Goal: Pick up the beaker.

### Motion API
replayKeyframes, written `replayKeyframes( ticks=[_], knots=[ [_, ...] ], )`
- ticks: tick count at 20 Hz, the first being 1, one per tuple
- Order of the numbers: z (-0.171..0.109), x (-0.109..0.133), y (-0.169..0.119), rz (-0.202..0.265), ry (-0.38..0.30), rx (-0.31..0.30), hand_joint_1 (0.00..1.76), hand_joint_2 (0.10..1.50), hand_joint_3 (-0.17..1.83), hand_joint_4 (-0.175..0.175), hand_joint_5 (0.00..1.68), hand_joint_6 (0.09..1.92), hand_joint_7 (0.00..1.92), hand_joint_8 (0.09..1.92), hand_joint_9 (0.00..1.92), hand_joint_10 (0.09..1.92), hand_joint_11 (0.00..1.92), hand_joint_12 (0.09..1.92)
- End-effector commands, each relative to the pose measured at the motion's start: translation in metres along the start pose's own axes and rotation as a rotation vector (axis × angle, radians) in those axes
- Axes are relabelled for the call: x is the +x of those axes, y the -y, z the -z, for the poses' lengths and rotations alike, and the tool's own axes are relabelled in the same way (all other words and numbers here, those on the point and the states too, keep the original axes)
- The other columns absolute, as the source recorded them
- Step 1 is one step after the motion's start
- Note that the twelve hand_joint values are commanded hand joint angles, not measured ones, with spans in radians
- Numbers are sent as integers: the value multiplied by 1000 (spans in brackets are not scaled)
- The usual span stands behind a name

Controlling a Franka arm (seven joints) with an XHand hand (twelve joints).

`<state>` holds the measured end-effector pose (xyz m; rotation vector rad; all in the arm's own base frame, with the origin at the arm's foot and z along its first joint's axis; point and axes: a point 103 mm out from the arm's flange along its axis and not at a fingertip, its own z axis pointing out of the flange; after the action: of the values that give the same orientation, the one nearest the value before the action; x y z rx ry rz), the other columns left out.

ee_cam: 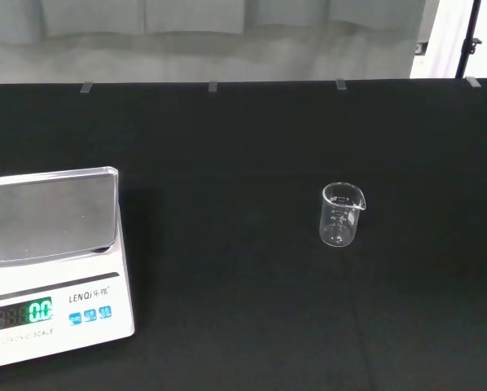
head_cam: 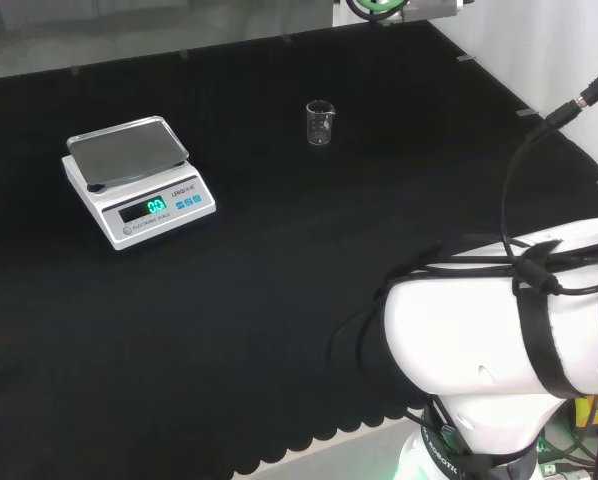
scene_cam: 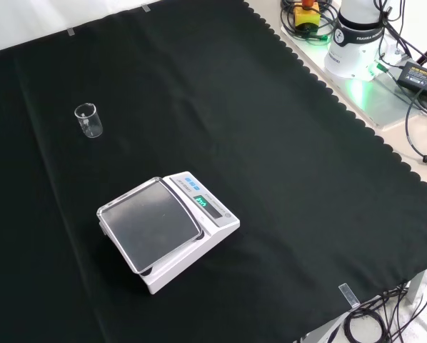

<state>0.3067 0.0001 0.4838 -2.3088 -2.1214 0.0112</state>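
Clear glass beaker [head_cam: 320, 123] upright on the black cloth [head_cam: 279, 260], alone, nothing touching it. Head view: far side of the bench, right of the scale and well apart from it. Front view: beaker [scene_cam: 89, 120] far left, scale [scene_cam: 167, 229] nearer and to its right. White digital scale [head_cam: 139, 182], steel pan bare, green display lit. Arm link [head_cam: 499, 340] near right in head view. Hand state: cannot tell.
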Motion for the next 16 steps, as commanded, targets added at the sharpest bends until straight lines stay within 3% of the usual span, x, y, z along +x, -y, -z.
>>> replayKeyframes(
  ticks=[1,4,8,11,14,16],
  knots=[
    [-1,1,-1,4,7,-5,120,878,459,-73,201,243,147,745,76,771,65,1429],
    [-6,5,-5,7,-20,-1,104,938,350,-73,250,115,133,776,54,811,15,1519],
    [-22,15,-23,15,-81,5,110,955,313,-73,268,87,143,787,63,822,19,1528],
    [-40,20,-45,-43,-77,19,132,956,305,-73,273,87,155,792,71,824,25,1530],
    [-68,19,-78,-80,-114,58,154,958,298,-72,276,87,164,795,75,824,31,1530],
    [-86,14,-102,-104,-129,52,176,959,294,-72,278,87,173,799,80,825,39,1530]
  ],
)
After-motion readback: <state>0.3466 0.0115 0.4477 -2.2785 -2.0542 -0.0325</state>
